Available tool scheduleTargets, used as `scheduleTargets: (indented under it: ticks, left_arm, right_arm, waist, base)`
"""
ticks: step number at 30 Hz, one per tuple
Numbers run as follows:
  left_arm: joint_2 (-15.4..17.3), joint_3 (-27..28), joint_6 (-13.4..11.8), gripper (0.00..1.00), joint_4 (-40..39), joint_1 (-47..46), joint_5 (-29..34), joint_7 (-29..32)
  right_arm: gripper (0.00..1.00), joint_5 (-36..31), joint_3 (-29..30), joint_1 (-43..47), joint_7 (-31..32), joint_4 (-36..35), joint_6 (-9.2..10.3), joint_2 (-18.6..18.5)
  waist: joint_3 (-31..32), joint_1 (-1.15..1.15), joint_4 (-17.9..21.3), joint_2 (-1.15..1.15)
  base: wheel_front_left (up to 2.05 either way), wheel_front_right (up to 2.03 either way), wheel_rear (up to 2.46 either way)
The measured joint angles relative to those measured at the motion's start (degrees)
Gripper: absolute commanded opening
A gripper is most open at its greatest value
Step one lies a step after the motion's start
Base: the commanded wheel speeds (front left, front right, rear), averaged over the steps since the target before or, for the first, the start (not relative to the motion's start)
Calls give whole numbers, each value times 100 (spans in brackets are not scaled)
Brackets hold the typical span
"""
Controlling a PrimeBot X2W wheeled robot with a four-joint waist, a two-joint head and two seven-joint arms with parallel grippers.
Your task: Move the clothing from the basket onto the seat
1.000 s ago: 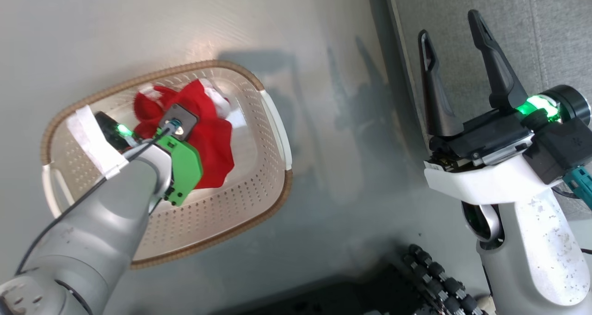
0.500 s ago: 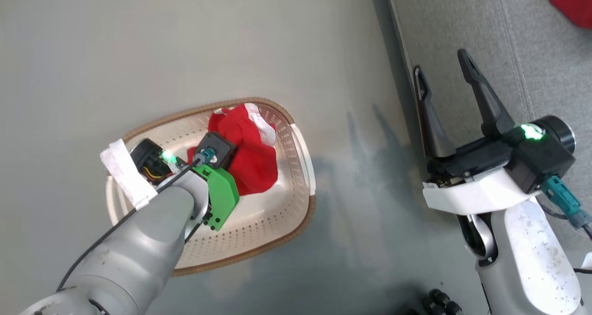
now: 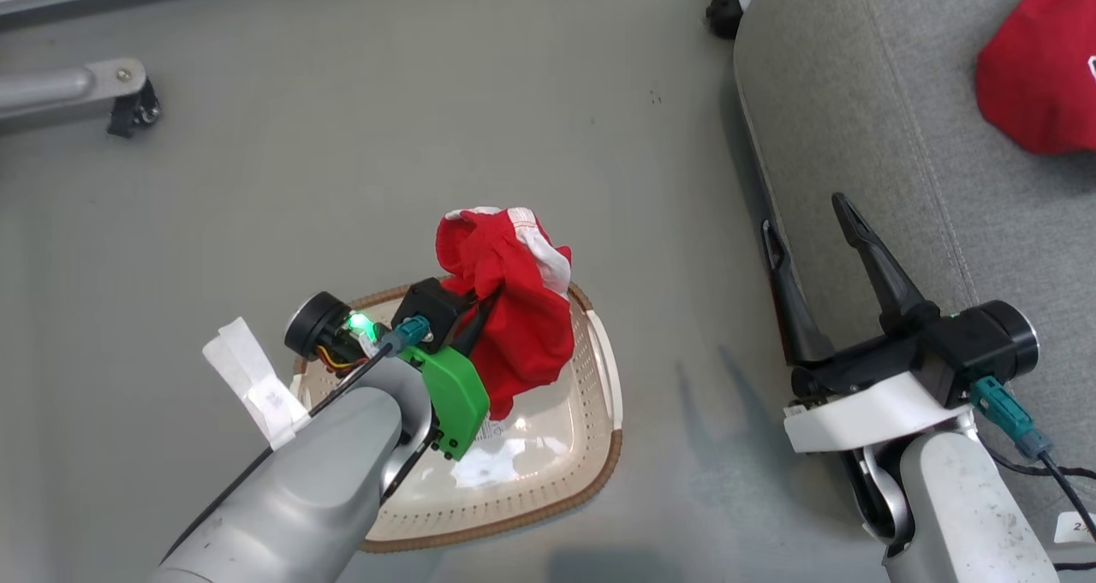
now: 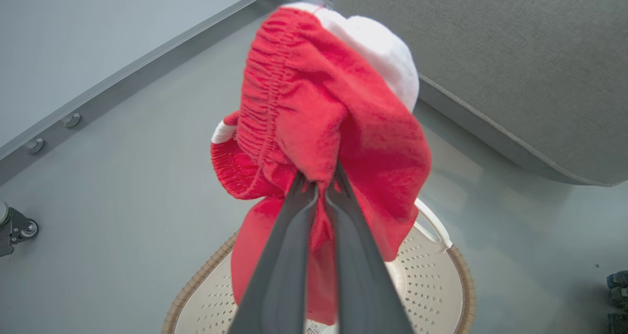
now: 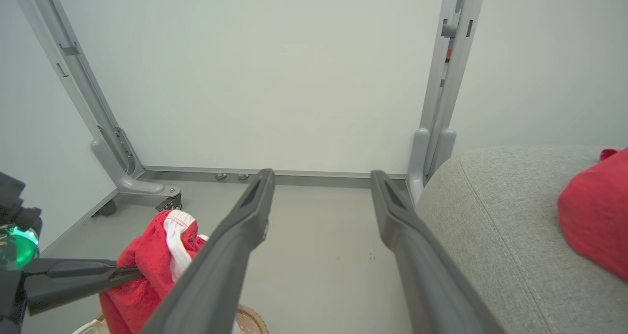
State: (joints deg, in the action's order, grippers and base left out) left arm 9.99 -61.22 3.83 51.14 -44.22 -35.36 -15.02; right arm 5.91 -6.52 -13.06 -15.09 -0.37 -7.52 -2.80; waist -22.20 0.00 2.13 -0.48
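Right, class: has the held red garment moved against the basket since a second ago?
Yes: upward. The red garment has left the basket floor and hangs over it.

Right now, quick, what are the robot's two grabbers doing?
Left gripper: shut on the red garment, held above the basket.
Right gripper: open, holding nothing.

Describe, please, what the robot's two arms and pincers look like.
Both pincers have two long, dark, tapering fingers. The left pincer sits on a smooth grey forearm carrying a green plate, white tape, a thin black cable and a green light. The right pincer sits on a white, speckled forearm with a teal connector.
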Motion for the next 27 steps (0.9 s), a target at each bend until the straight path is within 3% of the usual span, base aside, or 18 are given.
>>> scheduleTargets:
  ticks: [14, 27]
  left_arm:
    - [176, 1126, -183, 0, -1496, 672, 649, 0]
    - [211, 1926, -214, 0, -2520, 979, 916, 0]
  right_arm:
    - [100, 113, -86, 530, 0, 248, 0, 0]
    - [100, 222, -198, 864, 0, 318, 0, 0]
  waist:
    - [1201, 0, -269, 0]
    - [1869, 0, -308, 0]
  base:
    - [0, 0, 0]
    - [0, 0, 0]
